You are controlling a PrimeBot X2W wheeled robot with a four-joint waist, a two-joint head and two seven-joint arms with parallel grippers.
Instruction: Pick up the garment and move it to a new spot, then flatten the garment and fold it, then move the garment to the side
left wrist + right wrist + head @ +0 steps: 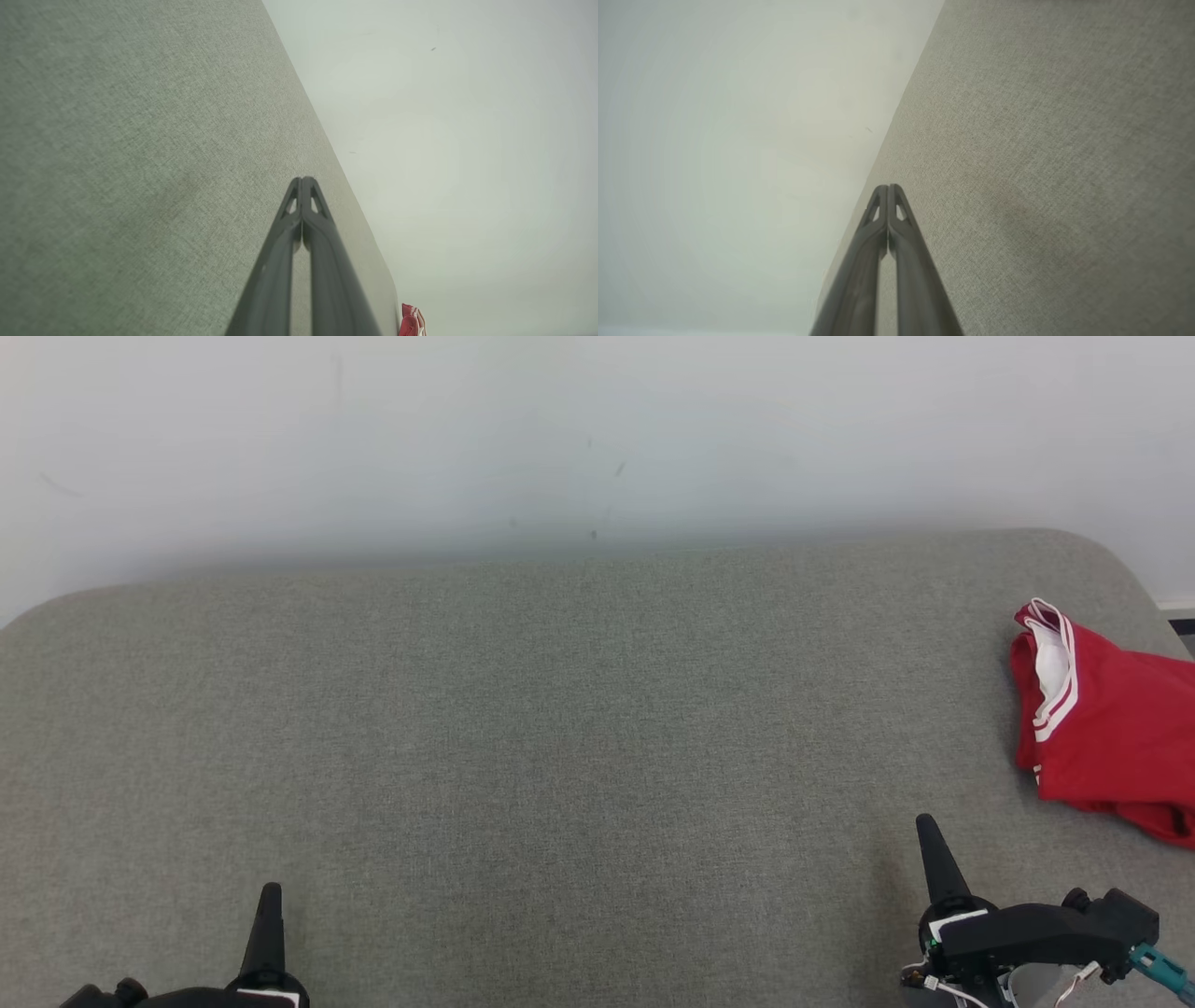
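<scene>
Garment (1111,728): red, white trim, bunched at right edge of grey fabric surface (560,728), partly cut off by frame. Likely light, limp, non-fragile. Take hold at raised trimmed edge and expect sag. Left gripper (271,894), right gripper (925,825): fingers pressed together, empty, both clear of garment.

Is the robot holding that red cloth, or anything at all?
Nothing is held. The left gripper and right gripper are both shut and empty; the red garment lies untouched on the grey surface, off to the right.
</scene>
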